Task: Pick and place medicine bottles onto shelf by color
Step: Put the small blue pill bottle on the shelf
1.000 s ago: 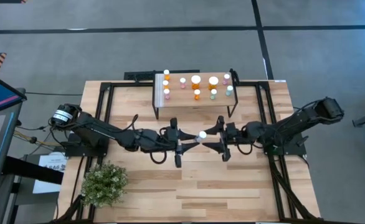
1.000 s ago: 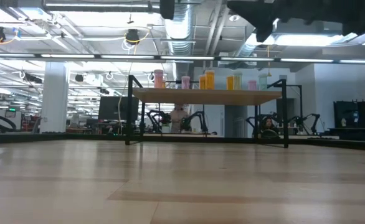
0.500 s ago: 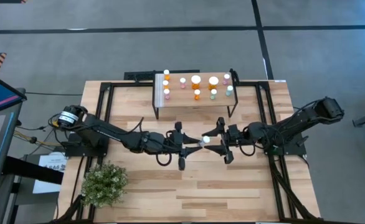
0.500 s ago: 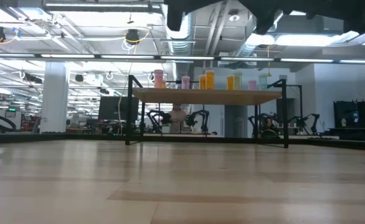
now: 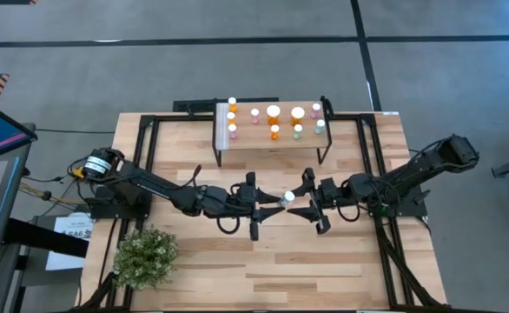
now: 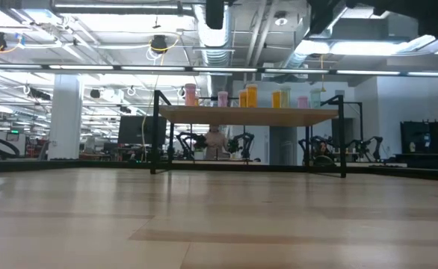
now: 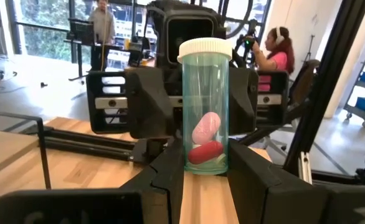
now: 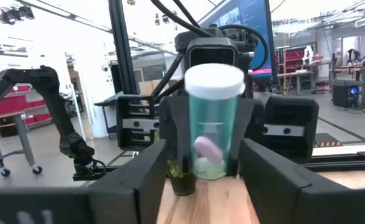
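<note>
From above, I see the left gripper [image 5: 273, 207] and right gripper [image 5: 300, 204] meeting mid-table around one white-capped green bottle [image 5: 288, 198], well in front of the shelf [image 5: 222, 146] carrying the other bottles [image 5: 274, 113].

At table height, only the shelf [image 6: 250, 116] and its upright bottles [image 6: 251, 96] show; both arms hang overhead.

My left wrist camera shows the green bottle [image 7: 205, 106] upright, cap up, my fingers [image 7: 168, 174] clamped on its base.

My right wrist camera shows that bottle [image 8: 212, 121] vertical between spread fingers [image 8: 266, 180], apparently not touching.
</note>
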`<state>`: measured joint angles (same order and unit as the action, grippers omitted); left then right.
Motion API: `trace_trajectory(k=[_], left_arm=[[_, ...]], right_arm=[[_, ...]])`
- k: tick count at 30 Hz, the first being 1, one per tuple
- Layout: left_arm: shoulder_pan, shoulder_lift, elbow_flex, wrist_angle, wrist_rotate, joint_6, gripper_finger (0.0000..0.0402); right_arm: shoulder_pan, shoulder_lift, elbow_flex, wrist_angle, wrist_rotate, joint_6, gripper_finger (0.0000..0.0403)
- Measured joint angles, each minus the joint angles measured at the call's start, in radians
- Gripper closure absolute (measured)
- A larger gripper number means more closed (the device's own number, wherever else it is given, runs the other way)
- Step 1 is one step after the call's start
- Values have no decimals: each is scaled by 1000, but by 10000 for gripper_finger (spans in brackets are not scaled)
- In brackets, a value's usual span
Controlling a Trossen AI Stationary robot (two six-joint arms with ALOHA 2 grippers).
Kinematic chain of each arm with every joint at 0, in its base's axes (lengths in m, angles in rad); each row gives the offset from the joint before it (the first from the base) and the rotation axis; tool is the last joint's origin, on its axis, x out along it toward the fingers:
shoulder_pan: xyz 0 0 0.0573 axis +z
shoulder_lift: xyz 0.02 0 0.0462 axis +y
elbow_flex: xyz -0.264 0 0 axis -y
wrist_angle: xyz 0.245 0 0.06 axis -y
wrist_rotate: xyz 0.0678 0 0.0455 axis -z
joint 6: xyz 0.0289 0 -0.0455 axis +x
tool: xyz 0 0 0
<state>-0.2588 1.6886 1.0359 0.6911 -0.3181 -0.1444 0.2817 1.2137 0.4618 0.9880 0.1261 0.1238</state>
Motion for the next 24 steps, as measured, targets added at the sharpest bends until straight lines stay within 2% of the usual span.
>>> trace_trajectory(k=[7, 11, 24], left_arm=[[-2, 0, 0, -11, -1, -7, 317], [-2, 0, 0, -12, 0, -8, 317], [-1, 0, -3, -30, 19, -25, 317]], right_arm=[[-11, 0, 0, 3, 1, 0, 237], [-9, 5, 0, 4, 2, 0, 258], [-8, 84, 1, 101, 0, 0, 256]])
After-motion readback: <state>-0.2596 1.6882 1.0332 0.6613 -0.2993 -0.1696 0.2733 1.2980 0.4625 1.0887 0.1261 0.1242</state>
